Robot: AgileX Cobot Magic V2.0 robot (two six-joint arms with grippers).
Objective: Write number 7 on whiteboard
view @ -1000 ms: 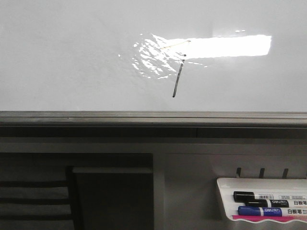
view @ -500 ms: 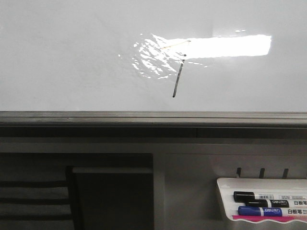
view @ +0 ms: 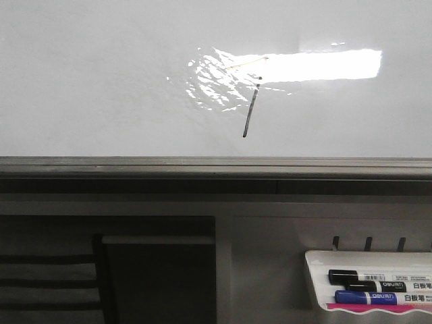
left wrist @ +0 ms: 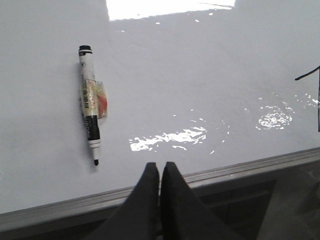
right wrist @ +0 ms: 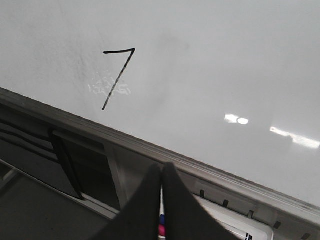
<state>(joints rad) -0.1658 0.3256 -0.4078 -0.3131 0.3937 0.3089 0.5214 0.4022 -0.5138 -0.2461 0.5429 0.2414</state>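
The whiteboard [view: 101, 81] fills the upper part of the front view, with a grey edge rail [view: 202, 164] below it. A small number 7 [view: 250, 111] is drawn on it beside the bright glare; it shows clearly in the right wrist view [right wrist: 117, 75], and a part of it shows in the left wrist view [left wrist: 310, 75]. A black marker [left wrist: 89, 102], uncapped, lies flat on the board in the left wrist view. My left gripper [left wrist: 159, 166] is shut and empty, over the rail. My right gripper [right wrist: 162, 167] is shut and empty, below the rail.
A white marker tray [view: 317, 270] hangs at the lower right below the rail and holds two black markers [view: 364, 277] and a blue marker [view: 368, 298]. Dark shelving [view: 54, 270] sits under the board at the left.
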